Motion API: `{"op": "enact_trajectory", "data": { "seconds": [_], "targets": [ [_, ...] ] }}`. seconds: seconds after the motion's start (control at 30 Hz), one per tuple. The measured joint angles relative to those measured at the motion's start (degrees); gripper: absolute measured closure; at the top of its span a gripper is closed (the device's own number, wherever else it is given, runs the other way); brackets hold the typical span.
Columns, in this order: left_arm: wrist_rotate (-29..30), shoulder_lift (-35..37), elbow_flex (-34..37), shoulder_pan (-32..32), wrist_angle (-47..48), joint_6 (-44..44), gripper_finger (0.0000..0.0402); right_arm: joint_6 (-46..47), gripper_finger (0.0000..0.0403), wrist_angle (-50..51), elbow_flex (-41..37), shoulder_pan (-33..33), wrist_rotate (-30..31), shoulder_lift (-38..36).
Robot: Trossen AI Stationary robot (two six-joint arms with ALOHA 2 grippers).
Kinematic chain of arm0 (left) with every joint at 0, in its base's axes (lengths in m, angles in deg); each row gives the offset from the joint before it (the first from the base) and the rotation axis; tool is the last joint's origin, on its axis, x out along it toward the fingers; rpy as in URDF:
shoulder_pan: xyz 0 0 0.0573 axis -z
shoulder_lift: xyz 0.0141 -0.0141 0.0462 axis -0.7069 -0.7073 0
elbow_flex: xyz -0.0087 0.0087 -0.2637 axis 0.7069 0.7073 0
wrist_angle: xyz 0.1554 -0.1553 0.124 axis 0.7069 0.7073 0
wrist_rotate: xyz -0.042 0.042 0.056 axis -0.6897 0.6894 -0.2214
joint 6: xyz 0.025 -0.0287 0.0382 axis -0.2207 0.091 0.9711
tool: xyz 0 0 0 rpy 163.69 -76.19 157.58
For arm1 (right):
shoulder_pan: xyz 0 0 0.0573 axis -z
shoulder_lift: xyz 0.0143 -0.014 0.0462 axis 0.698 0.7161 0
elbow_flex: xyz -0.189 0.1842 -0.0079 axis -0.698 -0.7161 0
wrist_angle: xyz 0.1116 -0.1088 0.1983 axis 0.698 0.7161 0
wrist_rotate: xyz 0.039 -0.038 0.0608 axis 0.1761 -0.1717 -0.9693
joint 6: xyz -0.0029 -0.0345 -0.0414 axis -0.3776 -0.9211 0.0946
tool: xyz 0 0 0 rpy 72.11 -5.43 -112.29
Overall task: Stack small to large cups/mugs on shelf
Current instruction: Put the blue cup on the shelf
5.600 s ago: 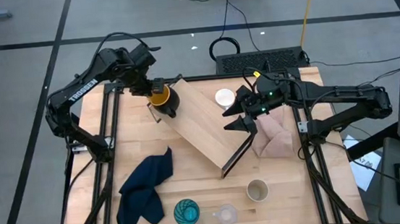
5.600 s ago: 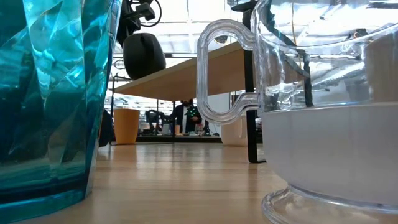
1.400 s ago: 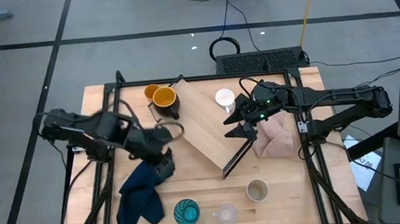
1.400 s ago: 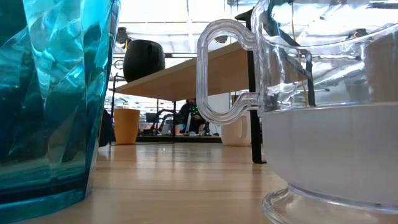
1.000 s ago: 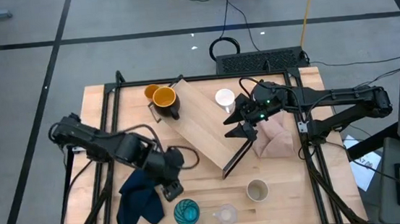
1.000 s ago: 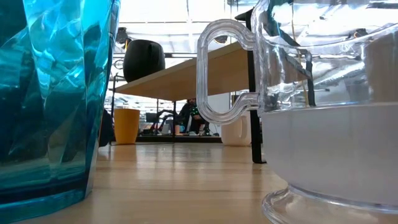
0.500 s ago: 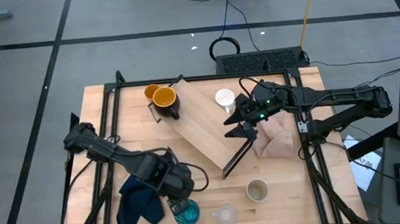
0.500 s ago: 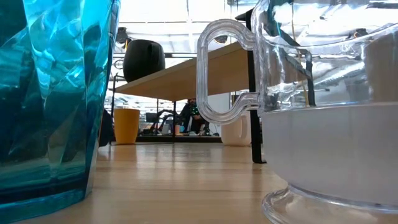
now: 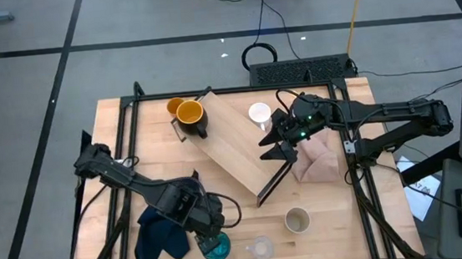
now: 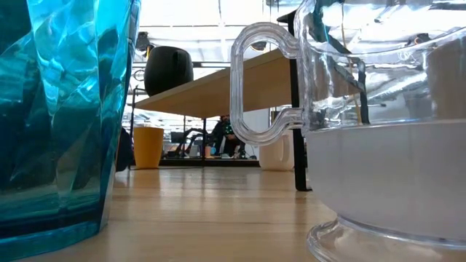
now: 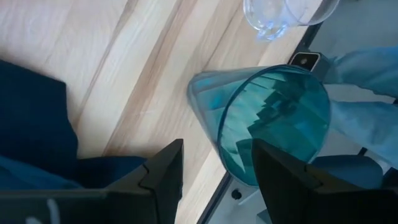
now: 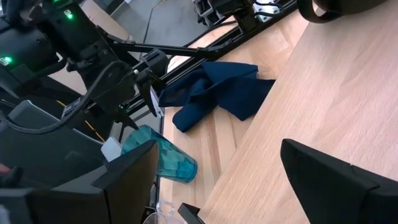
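We see the left gripper [image 9: 213, 236] now down over the teal tumbler [image 9: 216, 246] at the table's near edge; half a sec ago it hung a little farther back, & a full sec ago it was still beside the dark blue cloth [image 9: 162, 228]. In the wrist view its fingers [image 11: 163, 174] stand part-open, tumbler rim [image 11: 273, 118] just ahead of them, nothing gripped yet. Clear cup [image 9: 261, 248] sits just beside the tumbler, beige-grey cup [image 9: 297, 220] near it; little room betw. these & the table edge.

Right gripper [image 9: 275, 139] hasn't moved: wide open, empty, at the shelf's [image 9: 234, 143] right end, next to the pinkish cloth [image 9: 316, 162]. Shelf lies diagonal mid-table. Yellow-orange mug [image 9: 190, 116] stands on its far end, white mug on the table beside the shelf; small orange cup [image 9: 174, 107] just behind. Open bare wood [image 9: 239, 217] betw. shelf & front-row cups.
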Motion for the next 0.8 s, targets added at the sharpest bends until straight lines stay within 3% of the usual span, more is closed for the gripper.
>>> {"op": "enact_trajectory", "data": {
  "seconds": [0.8],
  "targets": [
    [-2.6,-5.3,0.0,0.6,-0.2,1.9,0.0226,1.1,0.0071,-0.3,0.0,0.0,0.0,0.0]
  ]
}}
